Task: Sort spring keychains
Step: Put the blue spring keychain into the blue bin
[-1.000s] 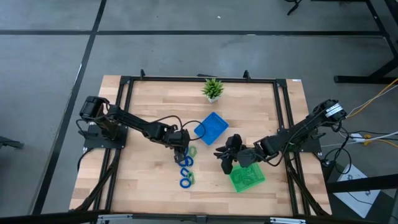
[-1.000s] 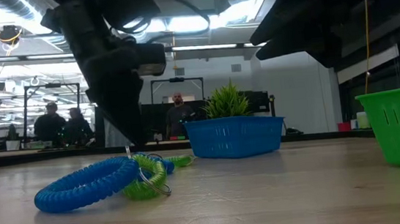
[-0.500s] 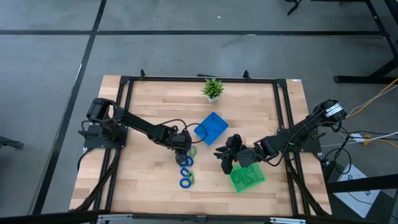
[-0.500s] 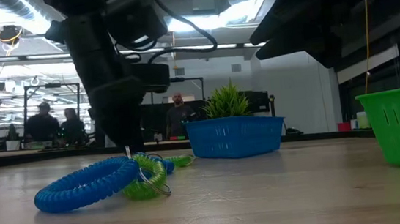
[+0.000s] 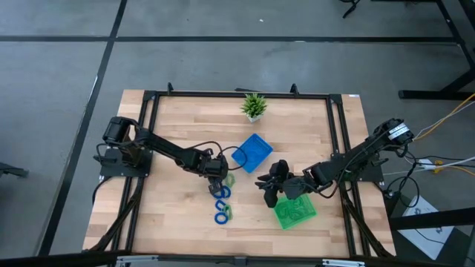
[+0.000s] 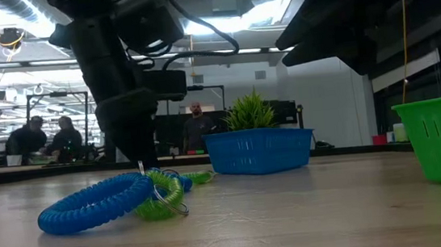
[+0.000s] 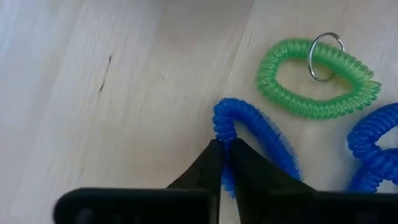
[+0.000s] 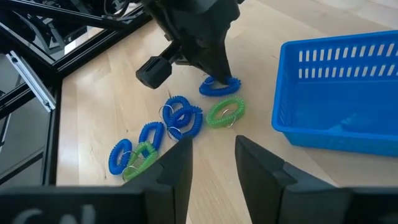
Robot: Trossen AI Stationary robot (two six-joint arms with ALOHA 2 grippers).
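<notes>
One blue spring keychain [image 7: 249, 134] is now pinched in my left gripper [image 7: 222, 163], whose fingers were spread a second ago; it lies on the wood by the blue tray [image 5: 254, 153], ready to lift. My right gripper [image 8: 211, 168] hangs half-spread, waiting near the green tray [image 5: 295, 211].

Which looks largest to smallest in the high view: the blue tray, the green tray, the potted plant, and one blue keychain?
1. green tray and blue tray: they look about alike, so I do not rank them.
2. potted plant, smaller than either tray.
3. blue keychain, clearly the smallest.
</notes>
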